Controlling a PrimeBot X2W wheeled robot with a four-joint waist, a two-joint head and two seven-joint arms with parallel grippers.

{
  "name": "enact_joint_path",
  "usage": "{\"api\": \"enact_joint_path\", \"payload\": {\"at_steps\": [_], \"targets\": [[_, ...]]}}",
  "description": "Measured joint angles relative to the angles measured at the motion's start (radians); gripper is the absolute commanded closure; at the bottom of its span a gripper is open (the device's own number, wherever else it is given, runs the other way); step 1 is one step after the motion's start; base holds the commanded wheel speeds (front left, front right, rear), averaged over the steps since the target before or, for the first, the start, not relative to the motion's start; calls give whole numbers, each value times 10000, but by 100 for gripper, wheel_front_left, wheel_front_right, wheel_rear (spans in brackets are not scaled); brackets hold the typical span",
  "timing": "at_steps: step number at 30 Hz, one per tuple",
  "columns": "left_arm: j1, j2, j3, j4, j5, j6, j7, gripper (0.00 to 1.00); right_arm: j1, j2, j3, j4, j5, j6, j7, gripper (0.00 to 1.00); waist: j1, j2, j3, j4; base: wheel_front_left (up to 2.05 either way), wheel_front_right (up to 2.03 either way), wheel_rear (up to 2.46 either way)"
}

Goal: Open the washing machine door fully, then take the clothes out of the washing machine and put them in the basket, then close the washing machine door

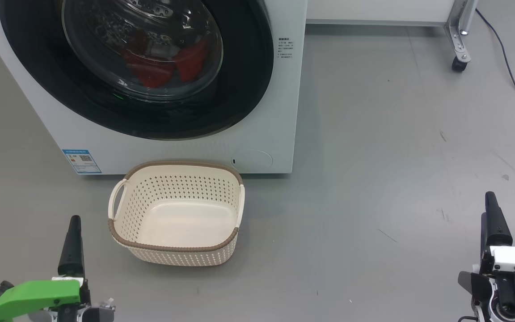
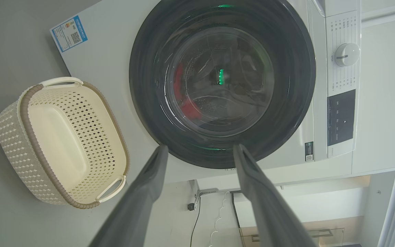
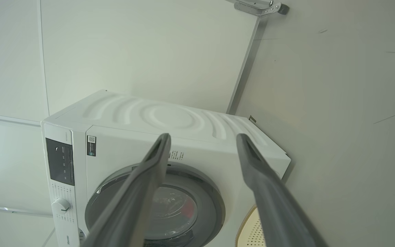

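The washing machine door [image 1: 248,71] lies shut against the washing machine [image 1: 284,116], and the clothes [image 1: 191,60] sit inside the drum, red shapes behind the bulging glass, so no step of the task looks begun. The basket [image 1: 181,164] stands upright and empty on the floor [image 1: 373,179], just in front of the lower edge of the machine's front and under the door. That seems a sensible spot, since garments pulled out of the mouth would have little way to travel. Whether its back rim touches the machine I cannot tell. It may also stand in the path of the door's swing, though which side carries the hinge is not plain. The left pincer [image 2: 201,146] has its fingers spread wide on nothing and points at the right side of the door's black ring, from well back. The right pincer [image 3: 202,135] is equally spread and empty and aims at the front edge of the machine's right side, which reads as both arms waiting before a first reach. The head view gives the layout on the floor, with the basket's bare bottom between the two arms. The left wrist view adds the dial [image 2: 346,55] and the dark control panel [image 2: 341,118]. The right wrist view offers the machine's ribbed side [image 3: 170,116] and a slanted look along the front, where the door's ring seems to lie flush.
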Motion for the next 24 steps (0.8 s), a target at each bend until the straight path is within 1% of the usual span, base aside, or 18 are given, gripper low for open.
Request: {"api": "enact_joint_path", "payload": {"at_steps": [3,9,12,14,18,20,24], "targets": [[-9,2,-12,-174,261,0,-86,0,-7,-2,4,-190,-178,0,-96,0,0,0,8,2,0,0,0],[-69,6,-15,-523,439,0,-341,0,-12,-15,21,-529,-913,0,-337,0,0,0,7,12,0,0,0],[-133,8,-25,-704,938,0,-433,0,-12,-38,23,-644,-1225,0,-433,0,0,0,0,19,0,0,0],[-134,10,-67,-836,1221,0,-510,0,-12,-46,59,-759,-1607,2,-499,0,0,0,-2,22,0,0,0],[-135,19,-249,-1011,2167,0,-637,0,-12,-56,211,-957,-2280,2,-640,0,0,0,12,18,0,0,0],[-135,21,-353,-1068,2383,0,-692,0,-11,-59,245,-966,-2585,2,-694,0,0,0,14,15,0,0,0],[-135,25,-449,-1202,3154,0,-867,0,-9,-63,318,-1037,-3304,2,-859,0,0,0,8,9,0,0,0]]}}
